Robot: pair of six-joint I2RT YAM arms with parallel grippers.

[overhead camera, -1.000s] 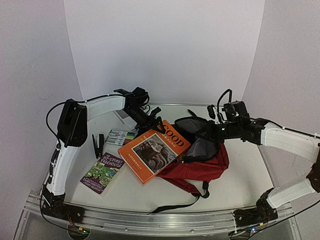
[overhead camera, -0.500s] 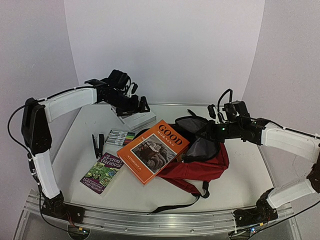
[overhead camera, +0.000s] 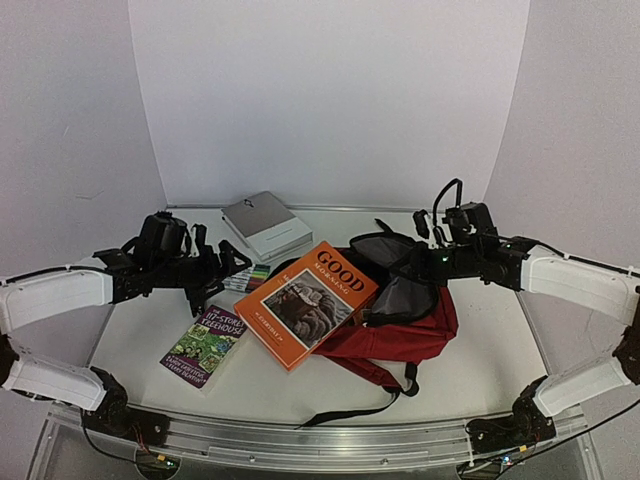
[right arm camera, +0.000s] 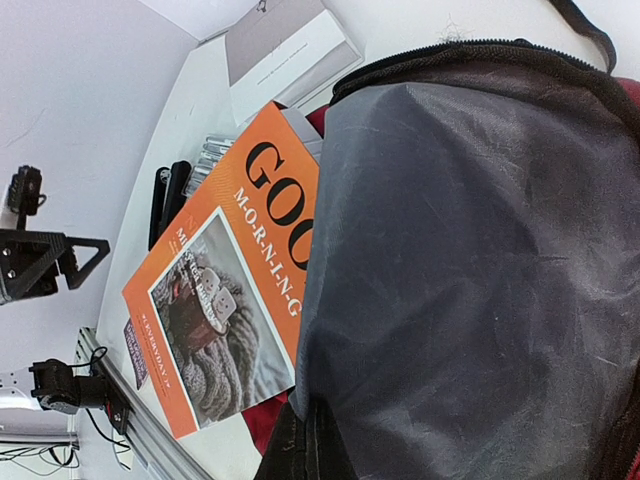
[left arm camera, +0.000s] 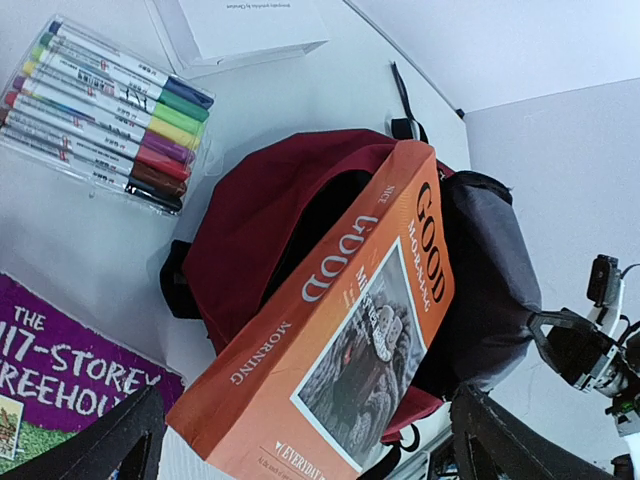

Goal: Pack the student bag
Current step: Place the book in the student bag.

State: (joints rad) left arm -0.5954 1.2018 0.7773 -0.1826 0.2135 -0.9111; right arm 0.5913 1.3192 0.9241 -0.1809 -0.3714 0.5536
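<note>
Loading books into the student bag [overhead camera: 405, 338], by my reading. Left gripper [overhead camera: 222, 272]: fingers spread wide, empty, near the marker pack [overhead camera: 250, 272]. Purple Treehouse book [overhead camera: 205, 345] lies at 7 o'clock of the orange Good Morning book [overhead camera: 308, 300], whose 2 o'clock corner sits in the bag mouth. Bag lies right of table centre. Right gripper [overhead camera: 408, 265]: pinched closed on the grey lining, propping the mouth. Next move likely: left fingers push the orange book toward 2 o'clock.

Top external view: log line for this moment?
left gripper: open, empty | right gripper: shut on student bag | orange book: propped at bag mouth, mostly outside
</note>
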